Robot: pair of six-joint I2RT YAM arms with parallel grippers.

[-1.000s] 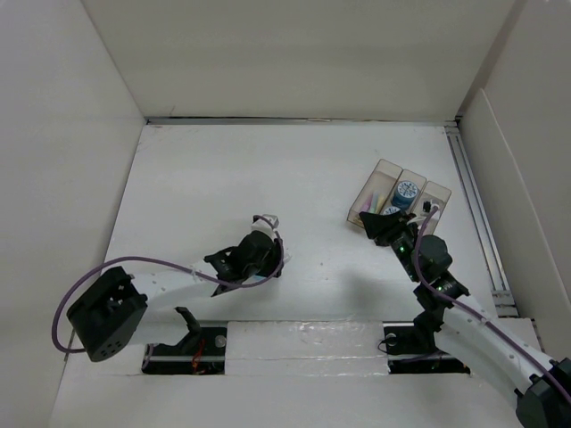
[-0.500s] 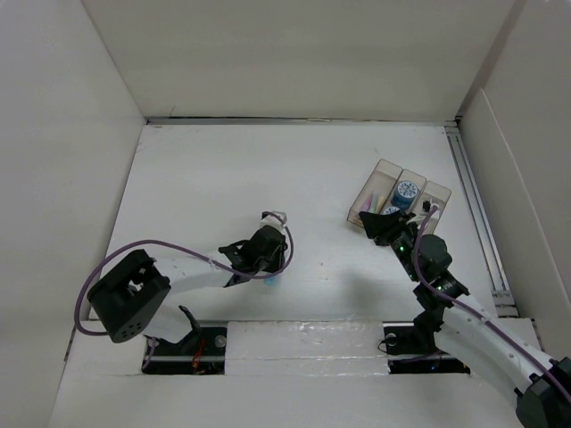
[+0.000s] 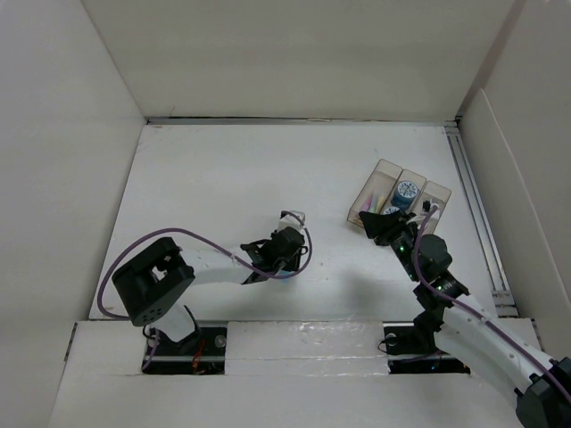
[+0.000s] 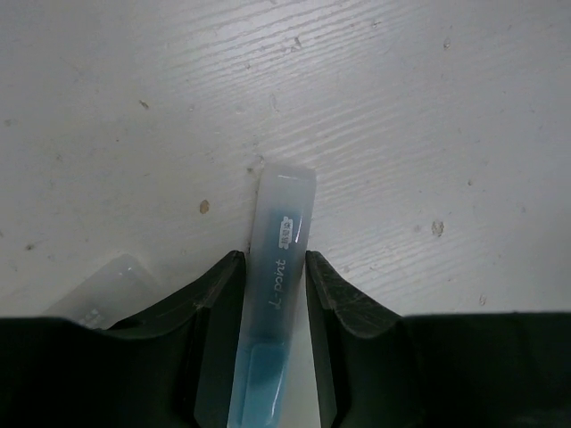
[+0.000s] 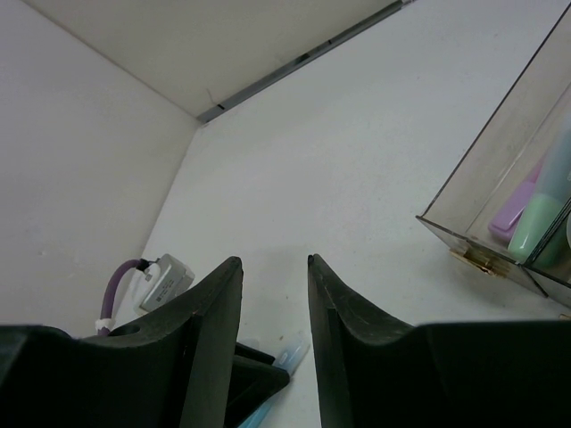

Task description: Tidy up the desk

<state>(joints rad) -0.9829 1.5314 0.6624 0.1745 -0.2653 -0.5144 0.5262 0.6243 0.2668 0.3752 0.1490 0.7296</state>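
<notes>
While left jaws straddle a bluish pen [image 4: 281, 232], right jaws stand parted, empty.

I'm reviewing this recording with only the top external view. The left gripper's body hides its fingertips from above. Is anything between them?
Observer: Yes. The left wrist view shows the left gripper partly open around a slim translucent tube with blue inside.
Operator: And the right gripper, near the tray?
Observer: The right wrist view shows the right gripper open, with nothing between its fingers.
Operator: What is at the tray's left end? From above I only see specks of colour.
Observer: Through the clear wall of the tray, a purple item and a green item show side by side.
</notes>
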